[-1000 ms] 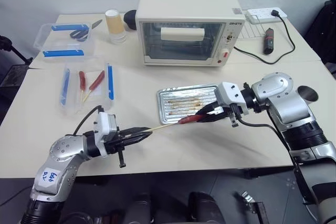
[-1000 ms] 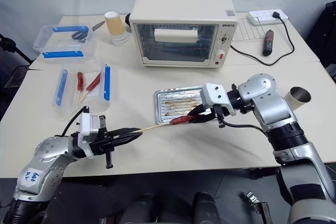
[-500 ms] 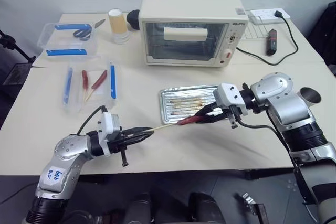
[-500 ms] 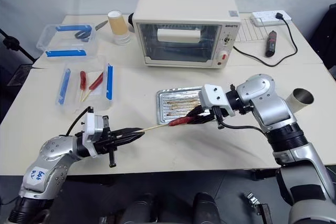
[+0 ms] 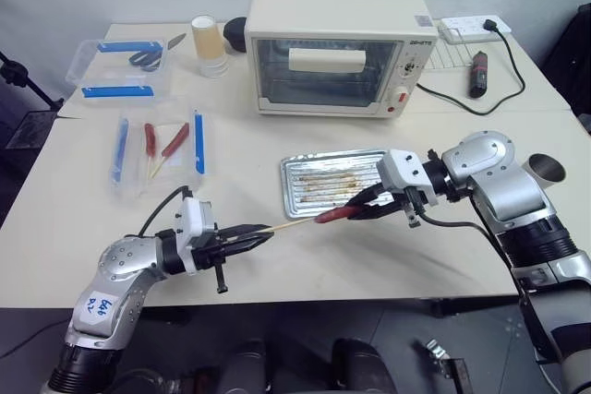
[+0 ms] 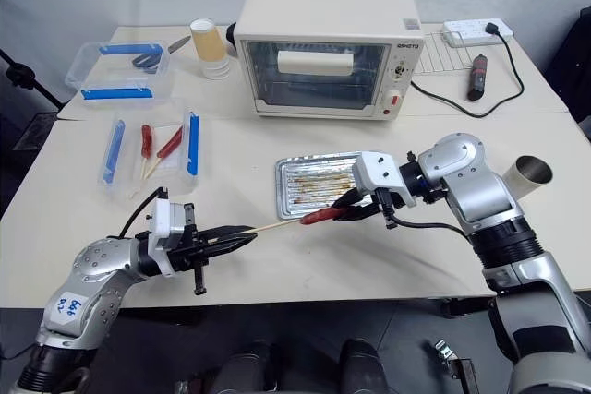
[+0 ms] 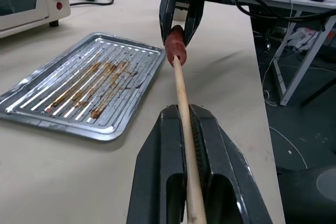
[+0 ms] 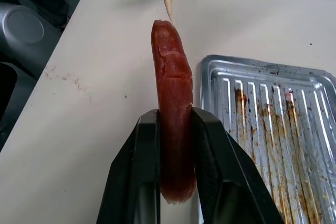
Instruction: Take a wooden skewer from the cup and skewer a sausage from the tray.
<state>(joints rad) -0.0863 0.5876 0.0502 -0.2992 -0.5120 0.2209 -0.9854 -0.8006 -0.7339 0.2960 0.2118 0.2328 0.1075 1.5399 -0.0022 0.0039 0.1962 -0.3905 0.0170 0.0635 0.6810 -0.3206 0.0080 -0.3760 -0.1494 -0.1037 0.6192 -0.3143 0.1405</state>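
Left eye view takes in the pale worktop [image 5: 277,256], with a cream toaster oven [image 5: 337,48] at the back and, to its left, two clear plastic boxes with blue clips [image 5: 115,69], the nearer one holding red sausages on sticks. A stack of paper cups [image 5: 209,43] stands just beside the oven. The tray [image 5: 305,193] lies in the middle of the worktop, its ridged floor streaked with brown grease. At the right edge, near the right arm, the metal cup [image 5: 543,171] shows its grey inside.

The right pincer [image 5: 362,207] reaches in over the tray's near edge, its black fingers closed on the sausage [image 5: 334,213], which sticks out past the fingertips toward the left arm, held above the worktop. The left pincer [image 5: 254,237] is clamped tight on the wooden skewer [image 5: 291,223]; the stick runs out beyond its tips, straight across to the sausage, its point meeting the sausage's free end.
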